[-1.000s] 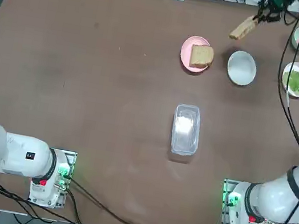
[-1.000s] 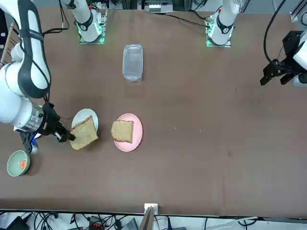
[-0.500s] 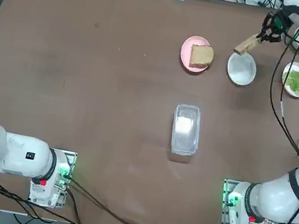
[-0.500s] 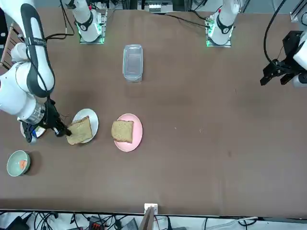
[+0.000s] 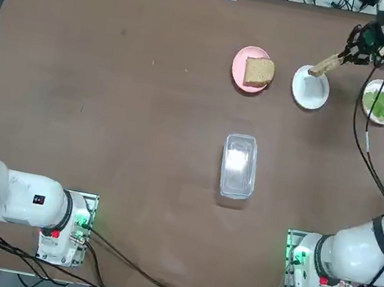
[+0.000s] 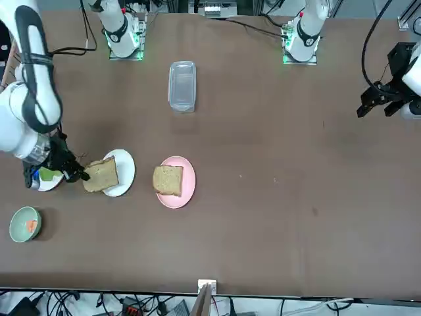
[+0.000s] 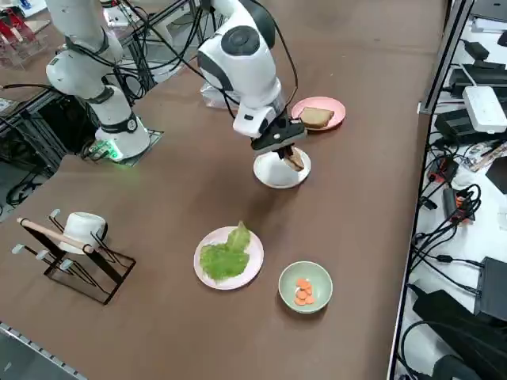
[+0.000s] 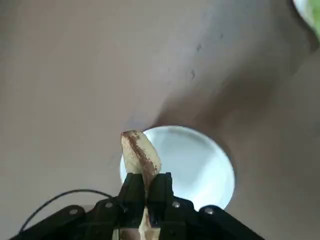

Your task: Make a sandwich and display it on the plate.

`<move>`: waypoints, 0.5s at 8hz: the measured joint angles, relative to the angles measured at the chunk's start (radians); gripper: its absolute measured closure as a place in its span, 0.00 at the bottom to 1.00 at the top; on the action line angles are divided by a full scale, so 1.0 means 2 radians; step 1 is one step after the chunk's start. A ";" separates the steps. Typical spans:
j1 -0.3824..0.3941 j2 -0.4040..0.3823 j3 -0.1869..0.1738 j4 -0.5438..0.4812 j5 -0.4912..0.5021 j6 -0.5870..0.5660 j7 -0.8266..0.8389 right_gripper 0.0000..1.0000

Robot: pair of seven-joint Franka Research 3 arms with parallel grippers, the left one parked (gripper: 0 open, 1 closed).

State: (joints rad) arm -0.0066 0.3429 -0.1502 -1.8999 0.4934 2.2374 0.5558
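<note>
My right gripper (image 5: 346, 56) (image 6: 75, 174) (image 7: 285, 146) (image 8: 146, 186) is shut on one edge of a tan toast slice (image 5: 325, 64) (image 6: 100, 176) (image 7: 295, 161) (image 8: 141, 154). The slice hangs tilted over the edge of the white plate (image 5: 311, 94) (image 6: 125, 166) (image 7: 272, 177) (image 8: 200, 165). Whether it touches the plate I cannot tell. A second toast slice (image 5: 259, 71) (image 6: 168, 180) (image 7: 316, 117) lies on the pink plate (image 5: 238, 65) (image 6: 185, 192) (image 7: 338, 106) beside it. No stacked sandwich is in view.
Green lettuce (image 7: 226, 257) lies on another white plate (image 5: 382, 103) (image 6: 46, 178) beyond my gripper. A pale-green cup (image 6: 24, 224) (image 7: 305, 286) holds orange pieces. A clear lidded container (image 5: 238, 165) (image 6: 181, 85) sits mid-table. A mug rack (image 7: 71, 237) stands off to the side.
My right gripper carried the toast from near the table's far edge toward the robot and down, until it hangs over the white plate's edge.
</note>
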 joint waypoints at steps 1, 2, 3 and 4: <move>-0.003 0.000 0.000 -0.002 0.020 -0.006 0.000 0.92; -0.002 -0.001 0.001 -0.007 0.029 -0.007 0.000 0.92; -0.002 -0.001 0.002 -0.016 0.031 -0.007 0.000 0.92; -0.002 -0.001 0.002 -0.026 0.033 -0.006 0.000 0.92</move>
State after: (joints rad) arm -0.0107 0.3400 -0.1461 -1.9512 0.5591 2.2245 0.5552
